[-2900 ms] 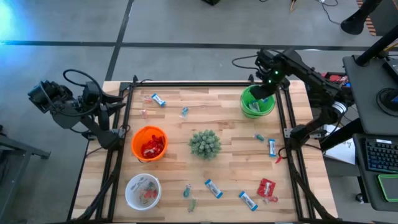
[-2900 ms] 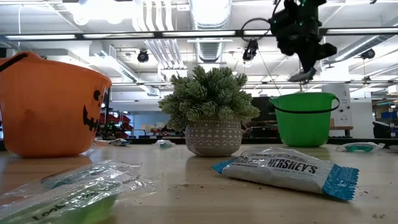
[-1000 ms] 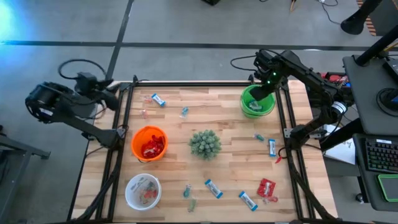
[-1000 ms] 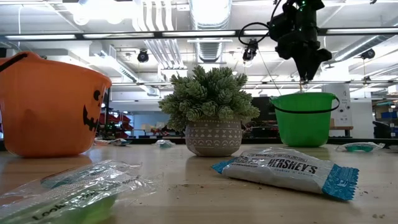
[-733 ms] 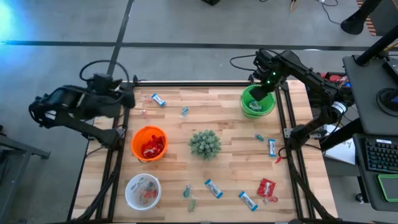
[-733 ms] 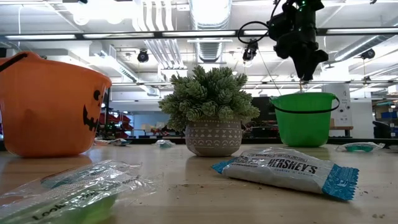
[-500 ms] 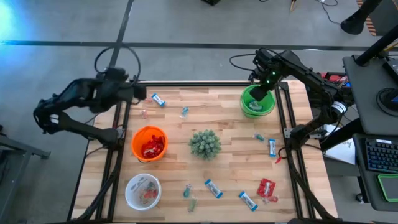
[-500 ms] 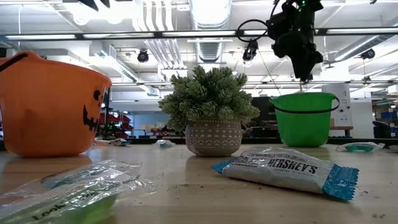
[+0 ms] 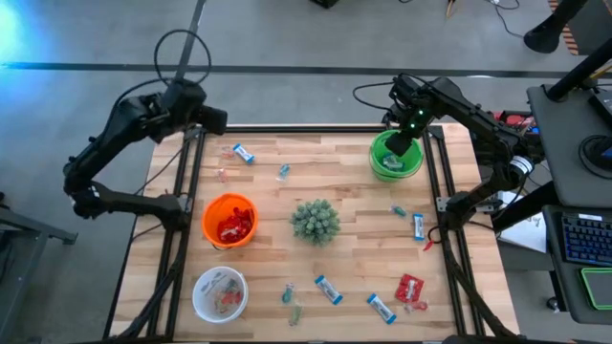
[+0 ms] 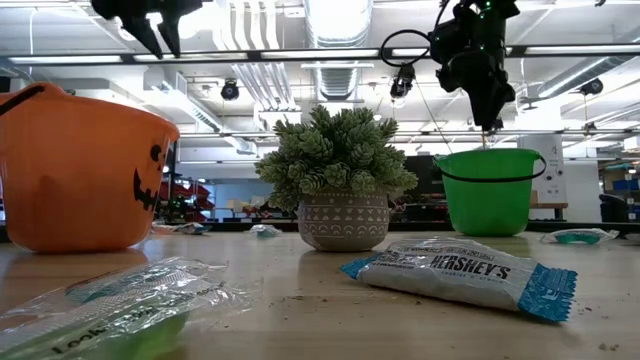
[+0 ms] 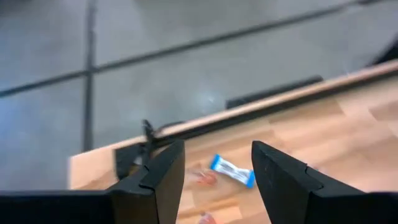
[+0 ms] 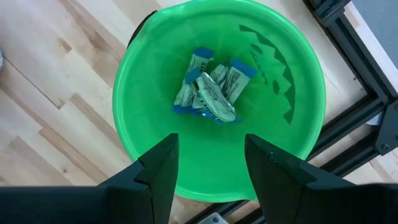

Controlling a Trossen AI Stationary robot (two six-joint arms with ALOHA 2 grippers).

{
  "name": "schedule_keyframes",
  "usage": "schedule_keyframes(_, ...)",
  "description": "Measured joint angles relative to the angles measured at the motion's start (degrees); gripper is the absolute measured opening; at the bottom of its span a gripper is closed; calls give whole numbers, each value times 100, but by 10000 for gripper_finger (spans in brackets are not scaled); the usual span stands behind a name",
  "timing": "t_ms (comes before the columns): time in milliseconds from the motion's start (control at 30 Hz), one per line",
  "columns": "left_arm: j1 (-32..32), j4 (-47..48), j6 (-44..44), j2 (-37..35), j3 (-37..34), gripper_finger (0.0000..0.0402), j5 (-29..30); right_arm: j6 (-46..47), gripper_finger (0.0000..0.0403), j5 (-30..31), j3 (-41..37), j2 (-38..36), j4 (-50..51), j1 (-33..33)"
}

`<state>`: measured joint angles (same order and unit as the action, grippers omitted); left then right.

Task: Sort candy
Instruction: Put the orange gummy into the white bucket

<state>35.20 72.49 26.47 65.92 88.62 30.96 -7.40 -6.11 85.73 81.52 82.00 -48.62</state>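
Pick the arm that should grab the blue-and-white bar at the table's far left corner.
Left. Its open, empty hand hangs near that bar, which shows between its fingers. The right hand is over the green bowl, across the table.

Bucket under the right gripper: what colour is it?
Bright green bucket, with blue-and-white wrapped bars inside; the right wrist view shows it best.

A wooden table (image 9: 354, 220) carries three bowls and a plant. The green bowl (image 9: 396, 158) stands at the far right corner, the orange bowl (image 9: 229, 221) toward the left, and the white bowl (image 9: 219, 293) at the near left corner. The small spiky plant (image 9: 316, 221) sits in a patterned pot (image 10: 343, 221) mid-table, between the orange and green bowls. A keyboard (image 9: 585, 239) lies on a desk to the right.
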Motion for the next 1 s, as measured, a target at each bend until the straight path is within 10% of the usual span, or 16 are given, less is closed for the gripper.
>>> schedule_keyframes(433,2254,-125,-1687,938,-4,170,-3233,253,173,-3,0,0,9,0)
schedule_keyframes(1000,2610,256,-3262,2919,-13,169,-3318,1050,173,-4,0,-2,-9,0)
